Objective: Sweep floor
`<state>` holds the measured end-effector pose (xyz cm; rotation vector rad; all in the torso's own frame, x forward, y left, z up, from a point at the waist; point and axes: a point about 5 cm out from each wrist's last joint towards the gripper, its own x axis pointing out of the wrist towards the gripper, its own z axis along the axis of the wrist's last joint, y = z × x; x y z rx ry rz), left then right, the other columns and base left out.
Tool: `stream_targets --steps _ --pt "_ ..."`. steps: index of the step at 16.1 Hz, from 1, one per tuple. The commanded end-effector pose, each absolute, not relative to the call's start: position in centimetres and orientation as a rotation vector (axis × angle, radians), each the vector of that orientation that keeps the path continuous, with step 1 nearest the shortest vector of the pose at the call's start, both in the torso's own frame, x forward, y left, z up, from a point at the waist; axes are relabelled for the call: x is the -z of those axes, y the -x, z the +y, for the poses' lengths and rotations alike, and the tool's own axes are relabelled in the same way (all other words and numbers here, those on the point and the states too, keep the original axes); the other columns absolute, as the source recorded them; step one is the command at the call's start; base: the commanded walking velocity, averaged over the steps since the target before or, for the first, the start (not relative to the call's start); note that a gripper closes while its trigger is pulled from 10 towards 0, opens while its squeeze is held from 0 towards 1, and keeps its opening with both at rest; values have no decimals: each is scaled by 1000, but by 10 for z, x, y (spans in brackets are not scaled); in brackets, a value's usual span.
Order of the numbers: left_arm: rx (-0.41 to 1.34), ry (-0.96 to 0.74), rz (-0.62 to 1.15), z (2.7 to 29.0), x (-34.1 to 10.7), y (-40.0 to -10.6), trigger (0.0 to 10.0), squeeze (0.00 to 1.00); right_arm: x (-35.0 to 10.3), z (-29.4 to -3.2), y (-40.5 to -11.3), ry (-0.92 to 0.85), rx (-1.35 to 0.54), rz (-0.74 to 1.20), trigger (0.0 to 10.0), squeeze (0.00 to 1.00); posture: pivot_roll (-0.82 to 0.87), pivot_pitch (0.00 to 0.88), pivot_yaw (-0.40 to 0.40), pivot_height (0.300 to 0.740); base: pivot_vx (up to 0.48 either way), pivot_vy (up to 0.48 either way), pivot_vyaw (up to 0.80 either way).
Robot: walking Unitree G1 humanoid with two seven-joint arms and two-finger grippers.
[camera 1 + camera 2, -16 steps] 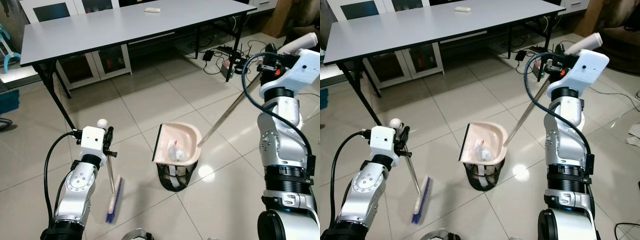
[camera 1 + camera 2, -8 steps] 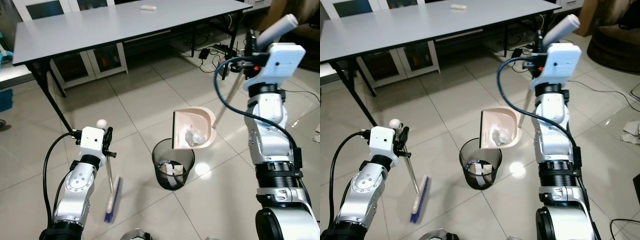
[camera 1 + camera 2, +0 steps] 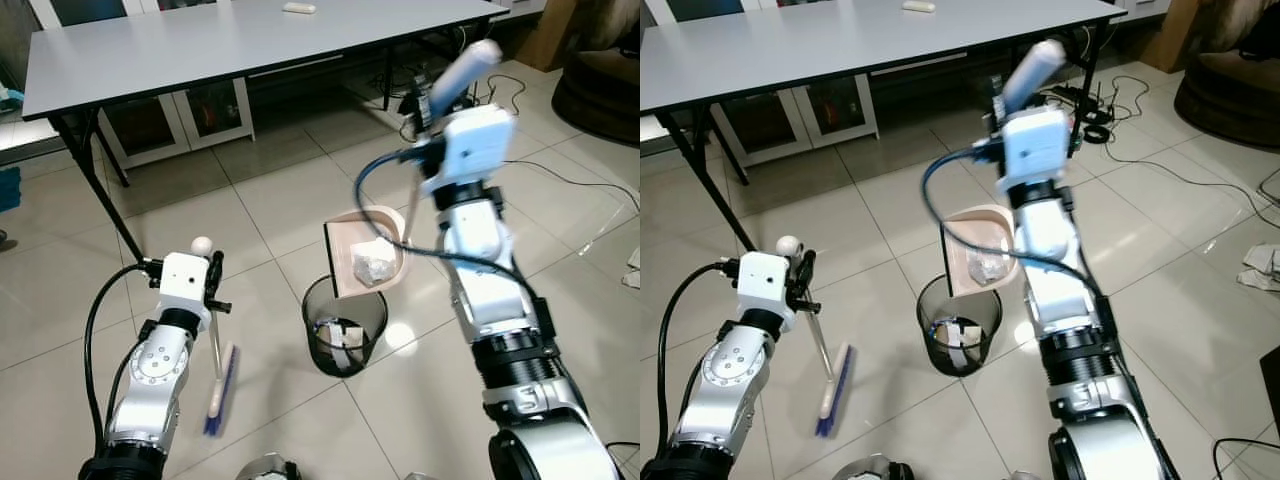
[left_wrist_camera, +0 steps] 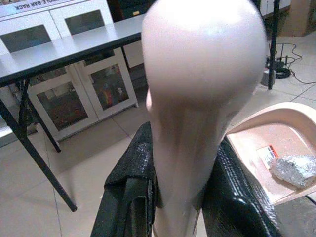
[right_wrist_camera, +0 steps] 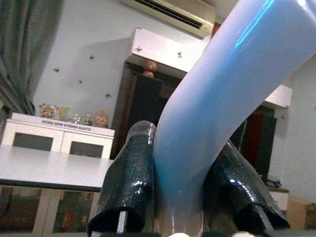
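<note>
Over the wire bin (image 3: 344, 338), right gripper (image 5: 180, 197) clamping dustpan (image 3: 366, 262) handle should tip steeper so foil wad (image 3: 376, 265) drops in; left gripper (image 4: 182, 197) grips broom (image 3: 220, 377).

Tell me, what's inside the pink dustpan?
A crumpled silvery wad and a small white label lie inside the dustpan, which the right hand holds tilted over the black bin. Anything beneath the wad is hidden.

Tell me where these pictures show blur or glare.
Left eye view: the right gripper and its arm are motion-blurred, and light glares on the tile beside the trash bin. Left wrist view: the broom handle is near and out of focus. Right wrist view: the dustpan handle is soft.
</note>
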<state>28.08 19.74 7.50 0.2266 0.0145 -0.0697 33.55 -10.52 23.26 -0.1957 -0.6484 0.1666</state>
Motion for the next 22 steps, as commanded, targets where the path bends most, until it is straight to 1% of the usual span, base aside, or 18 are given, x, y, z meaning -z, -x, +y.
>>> stream_targets --steps 1,3,9,11,12,15,16,17,18,19,22 --pt "59 -247 -25 199 -82 -282 10000 0 -242 -99 -329 226 -206 -723 10000 0 16 17 46 740 0 0 0" --pt "63 -246 -23 197 -81 -282 10000 0 -239 -87 -324 290 -268 -743 10000 0 9 15 49 740 0 0 0" --pt "67 -250 -27 194 -82 -288 10000 0 -237 -65 -313 354 -414 -779 10000 0 3 14 49 740 0 0 0" --pt "71 -249 -27 194 -82 -288 10000 0 -236 -60 -309 360 -452 -787 10000 0 0 9 50 740 0 0 0" --pt "77 -251 -29 193 -82 -289 10000 0 -233 -55 -307 389 -502 -784 10000 0 3 16 47 740 0 0 0" --pt "73 -251 -24 193 -81 -288 10000 0 -229 -51 -304 434 -556 -773 10000 0 -3 11 47 740 0 0 0" --pt "72 -251 -21 193 -80 -288 10000 0 -230 -52 -304 438 -551 -772 10000 0 -7 11 48 740 0 0 0" --pt "69 -244 -17 193 -79 -288 10000 0 -247 -70 -309 430 -398 -837 10000 0 -13 12 50 740 0 0 0" --pt "66 -239 -15 193 -79 -288 10000 0 -252 -76 -309 432 -347 -861 10000 0 -14 13 49 740 0 0 0" --pt "50 -217 -3 193 -78 -289 10000 0 -260 -88 -314 398 -259 -862 10000 0 -15 13 48 740 0 0 0" --pt "29 -212 0 194 -85 -294 10000 0 -288 -121 -324 310 -73 -857 10000 0 -23 15 56 740 0 0 0"
